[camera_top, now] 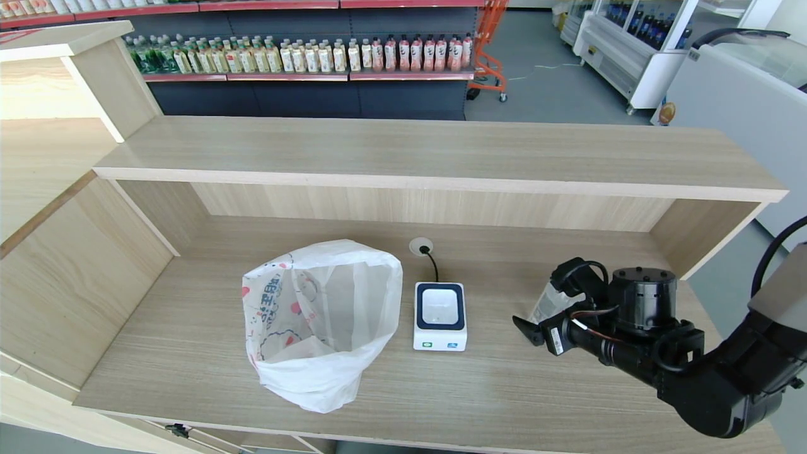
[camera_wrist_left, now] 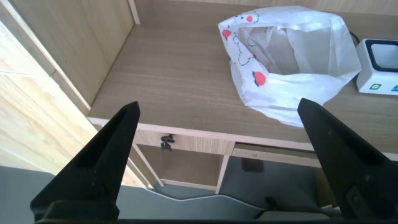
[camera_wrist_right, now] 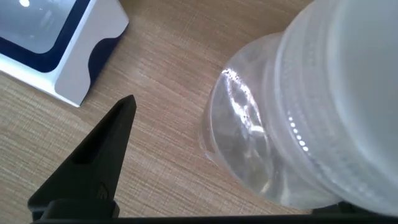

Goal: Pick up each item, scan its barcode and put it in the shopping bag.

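The wooden counter is the biggest thing here. On it stands the white shopping bag. Its mouth is open and faces up. Just beside the bag, on the robot's right, is the little white scanner with its black cord.

Farther to the right is the right gripper, low over the counter. Its 2 fingers are spread wide. The clear plastic bottle sits in the gap, and 1 finger is not touching it. The other finger is hidden behind the bottle. So the bottle is not squeezed yet, I think. It is well apart from the bag, with the scanner in between.

The left gripper hangs off the front edge of the counter on the bag's side. It is wide too and holds nothing.

What could go wrong? The bottle looks smooth and light. If 1 finger bumps it first, it could tip over or slide away. If the squeeze is weak, it could slip out on the way to the scanner. The bag is soft, so a knock on its rim could fold the mouth shut.
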